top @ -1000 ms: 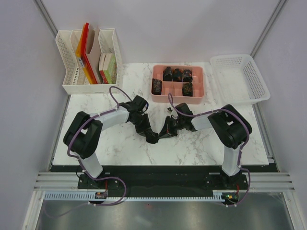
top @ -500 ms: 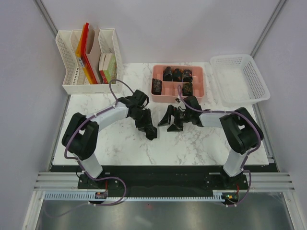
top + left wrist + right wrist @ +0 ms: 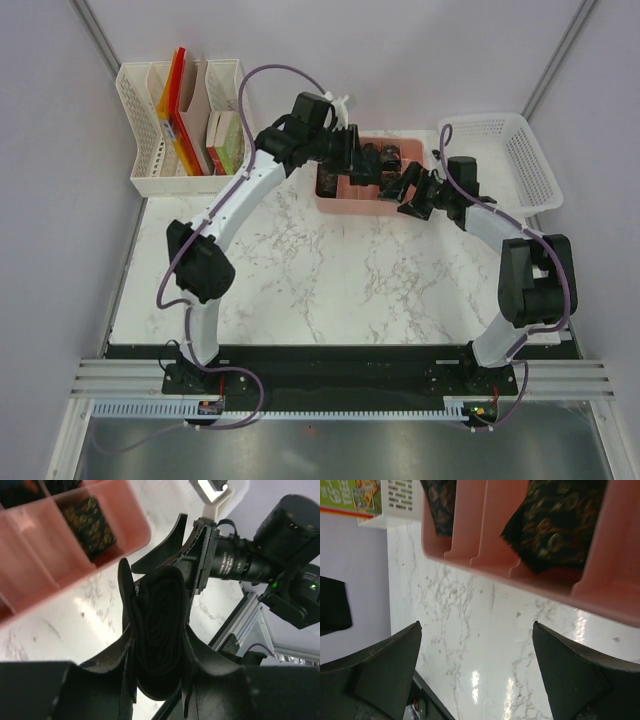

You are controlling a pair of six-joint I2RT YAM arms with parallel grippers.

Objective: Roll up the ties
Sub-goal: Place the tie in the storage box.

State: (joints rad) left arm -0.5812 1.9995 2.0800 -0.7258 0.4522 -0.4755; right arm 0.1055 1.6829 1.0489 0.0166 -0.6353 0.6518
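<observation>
A rolled tie (image 3: 160, 635), a dark coil, is clamped between the fingers of my left gripper (image 3: 157, 605). In the top view that left gripper (image 3: 378, 168) hangs over the pink compartment tray (image 3: 345, 207) at the back of the table. Several rolled ties lie in the tray's compartments, among them one with a brown pattern (image 3: 87, 522) and another (image 3: 560, 520). My right gripper (image 3: 408, 190) is by the tray's front right corner. It stands open with nothing in it (image 3: 476, 630), above bare marble just in front of the tray wall (image 3: 485, 545).
A white file organiser (image 3: 180, 130) with books and folders stands at the back left. At the back right, just beyond the right arm, is a white mesh basket (image 3: 505, 160). The right wrist's camera (image 3: 240, 565) is close beside the left fingers.
Both arms have swung from the table's middle to the pink tray at the back. The left carried the rolled tie there. The right gripper opened and let go of the tie.
</observation>
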